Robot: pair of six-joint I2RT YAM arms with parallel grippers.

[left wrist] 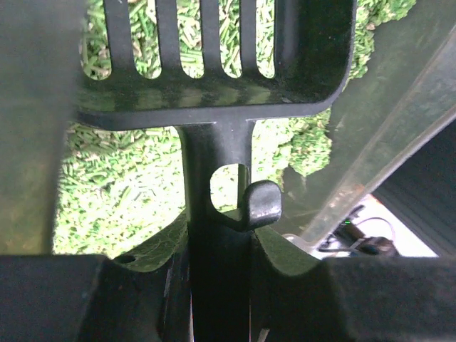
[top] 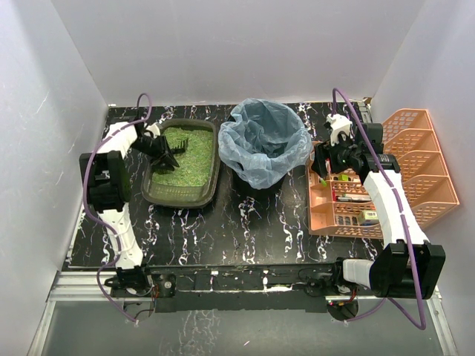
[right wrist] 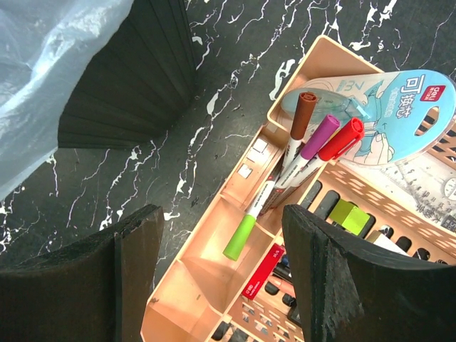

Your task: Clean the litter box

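Olive-green plastic makes up the one litter box [top: 213, 169], a shallow rectangular tray with rounded corners that sits on the far left part of the black, white-veined bench [top: 252, 230]. It is filled with green granular litter [top: 191, 159], heaped unevenly and thinner toward the near end. One round bin [top: 266, 141], lined with a translucent blue bag, stands just to its right. One orange slatted organiser [top: 419, 167] lies at the right side of the bench, well apart from the tray. There are two arms. The left end effector [left wrist: 217, 285] is clamped on the handle of a single black slotted scoop [left wrist: 214, 92], whose blade hangs over the litter inside the box; in the left wrist view the scoop and the tray wall block much of the litter from sight. The right end effector [right wrist: 224, 242] hovers with its fingers apart and nothing between them, above the organiser's left edge. Below it lie four markers, capped brown [right wrist: 306, 107], purple [right wrist: 325, 131], red and green [right wrist: 343, 138], beside a blue-labelled pack [right wrist: 388, 114]. The bin's dark ribbed wall and blue bag fill the upper left of the right wrist view.
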